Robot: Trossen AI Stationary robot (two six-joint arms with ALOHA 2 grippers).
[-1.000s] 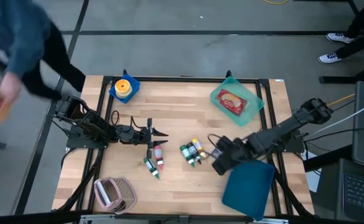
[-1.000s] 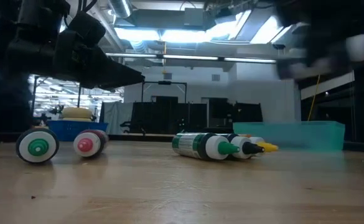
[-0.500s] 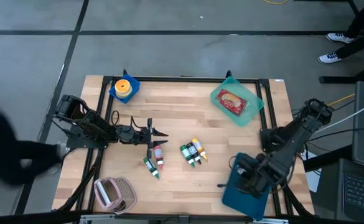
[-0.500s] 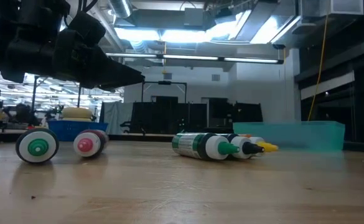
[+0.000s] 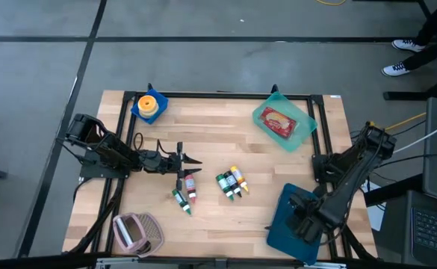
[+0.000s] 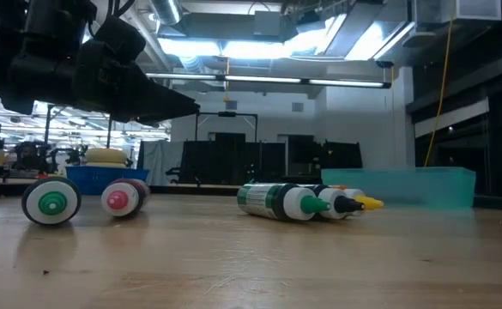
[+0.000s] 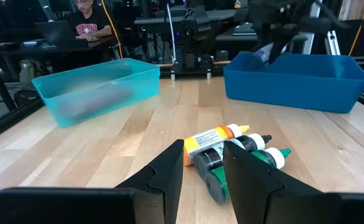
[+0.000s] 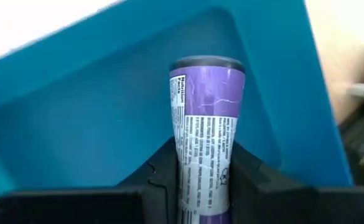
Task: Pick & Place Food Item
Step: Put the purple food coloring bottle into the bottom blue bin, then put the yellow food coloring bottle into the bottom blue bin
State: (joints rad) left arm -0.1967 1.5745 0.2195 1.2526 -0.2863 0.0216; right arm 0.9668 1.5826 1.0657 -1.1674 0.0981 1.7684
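Observation:
My right gripper (image 8: pixel 203 163) points down over the dark blue bin (image 5: pixel 308 240) at the table's near right, shut on a purple tube (image 8: pixel 206 118). Its dark head (image 5: pixel 302 218) hides the tube in the high view. My left gripper (image 7: pixel 203 171) stands open and level at mid-left (image 5: pixel 190 160), with nothing between its fingers. Beyond it three bottles (image 5: pixel 231 182) lie on their sides. A red and a green bottle (image 5: pixel 186 193) lie just below it. A teal tray (image 5: pixel 263 113) at the far right holds a red food packet (image 5: pixel 280 122). My right gripper pinches the purple tube's printed body (image 8: pixel 205 177) between its two fingers, from above. The fingers lie across the tube. The tube slants out from them, nearly level, its dark flat end (image 8: pixel 206 63) out to the side over the bin's floor and clear of it.
A small blue bin (image 5: pixel 140 112) with a yellow item stands at the far left. A pink basket (image 5: pixel 134 232) sits at the near left. Bare wood lies between the bottles and the teal tray. Black frame rails run along the table's edges.
My right gripper has gone from beside the three bottles toward the table's near right corner, over the dark blue bin. It has tipped to point down and sunk a little, staying shut. A person at the table's left has left the view.

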